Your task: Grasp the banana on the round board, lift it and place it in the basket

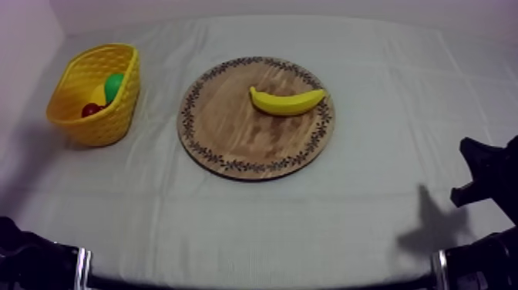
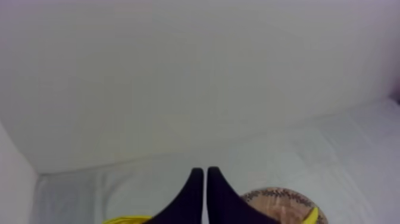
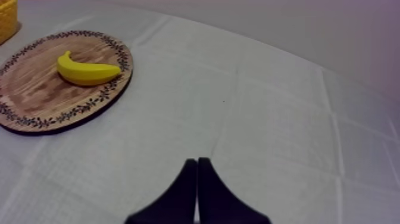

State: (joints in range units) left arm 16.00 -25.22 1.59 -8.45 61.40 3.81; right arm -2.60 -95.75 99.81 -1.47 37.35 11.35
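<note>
A grey-white cloth covers the worktop [image 1: 362,224], with a pale wall behind it. In the top view the round wooden board [image 1: 231,135] sits at the centre of the frame. The banana [image 1: 287,102] lies flat on the board's upper right part, clear of everything else, so its middle is free for a grasp from above. The yellow basket [image 1: 108,127] stands at the upper left, tilted toward the board, with a strip of cloth between them. It already holds a green fruit [image 1: 113,85] and a small red fruit [image 1: 90,110], and there looks to be room beside them.

The left gripper [image 2: 205,171] has its fingers pressed together on nothing, and so does the right gripper [image 3: 197,161]. Both arms sit low at the frame's lower corners, so the pick looks not yet begun. Whichever arm goes must spread its fingers first.
</note>
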